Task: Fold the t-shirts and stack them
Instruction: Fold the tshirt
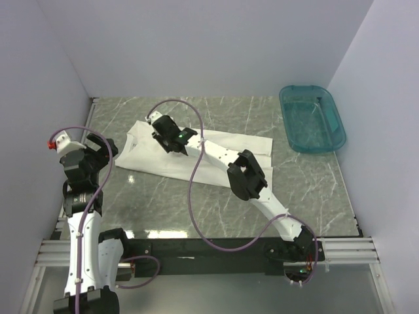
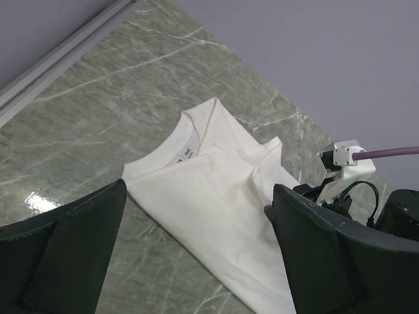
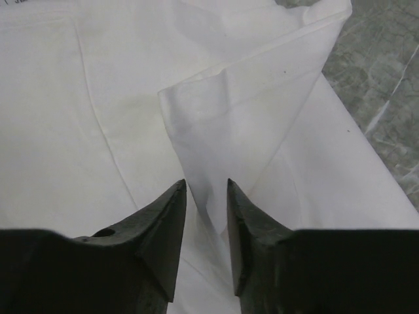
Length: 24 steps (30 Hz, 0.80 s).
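Nearest to me, the right gripper [image 3: 206, 186] has its jaws narrow, with a raised fold of the t-shirt [image 3: 98, 118] between them. I cannot tell if they really pinch it. The shirt lies partly folded in the middle of the table [image 1: 314, 190]. If the jaws catch too little cloth, I think the fold can slip out or drag the shirt crooked. The left gripper [image 2: 196, 203] is wide open and empty, so it pins nothing down. The teal basin [image 1: 314, 121] stands far off.
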Each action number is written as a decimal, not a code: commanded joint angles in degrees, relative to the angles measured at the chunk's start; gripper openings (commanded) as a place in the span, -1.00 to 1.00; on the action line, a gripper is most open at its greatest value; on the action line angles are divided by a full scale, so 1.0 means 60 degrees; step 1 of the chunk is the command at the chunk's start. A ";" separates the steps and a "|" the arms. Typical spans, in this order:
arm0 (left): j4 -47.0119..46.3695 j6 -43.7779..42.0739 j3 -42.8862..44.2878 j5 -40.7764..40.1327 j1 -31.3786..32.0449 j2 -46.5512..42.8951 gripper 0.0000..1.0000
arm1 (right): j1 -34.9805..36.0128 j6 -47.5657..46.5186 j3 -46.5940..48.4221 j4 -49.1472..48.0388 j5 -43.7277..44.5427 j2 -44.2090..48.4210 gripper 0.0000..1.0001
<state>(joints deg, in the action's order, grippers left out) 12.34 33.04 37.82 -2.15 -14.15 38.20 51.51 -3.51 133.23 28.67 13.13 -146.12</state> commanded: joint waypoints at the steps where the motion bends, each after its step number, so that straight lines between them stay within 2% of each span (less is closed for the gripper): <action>1: -0.0211 -0.0116 -0.0034 0.0183 0.0015 -0.0038 0.99 | 0.0029 -0.0030 0.0384 -0.0529 0.0303 -0.0109 -0.27; 2: -0.0211 -0.0116 -0.0020 0.0183 0.0029 -0.0038 0.99 | 0.0014 -0.0031 0.0383 -0.0530 0.0288 -0.0080 -0.35; 3: -0.0211 -0.0130 -0.0020 0.0183 0.0015 -0.0023 0.99 | 0.0014 -0.0045 0.0441 -0.0501 0.0288 -0.0080 -0.56; 5: -0.0196 -0.0130 -0.0020 0.0183 0.0029 -0.0038 0.99 | 0.0000 -0.0045 0.0427 -0.0486 0.0259 -0.0065 -0.77; 6: -0.0182 -0.0130 -0.0020 0.0169 0.0015 -0.0038 0.99 | 0.0000 -0.0045 0.0413 -0.0471 0.0259 -0.0036 -0.97; 7: -0.0181 -0.0130 -0.0020 0.0168 0.0015 -0.0023 0.99 | -0.0029 -0.0031 0.0398 -0.0471 0.0302 -0.0007 -1.00; 24: -0.0152 -0.0159 -0.0005 0.0022 0.0029 -0.0023 0.99 | -0.1200 0.0936 -0.1944 -0.1289 0.0962 0.1897 -1.00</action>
<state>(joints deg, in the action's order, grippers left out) 12.36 33.01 37.82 -1.83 -14.15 38.24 45.76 -0.32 123.90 25.04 16.56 -140.68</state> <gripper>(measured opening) 0.994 0.010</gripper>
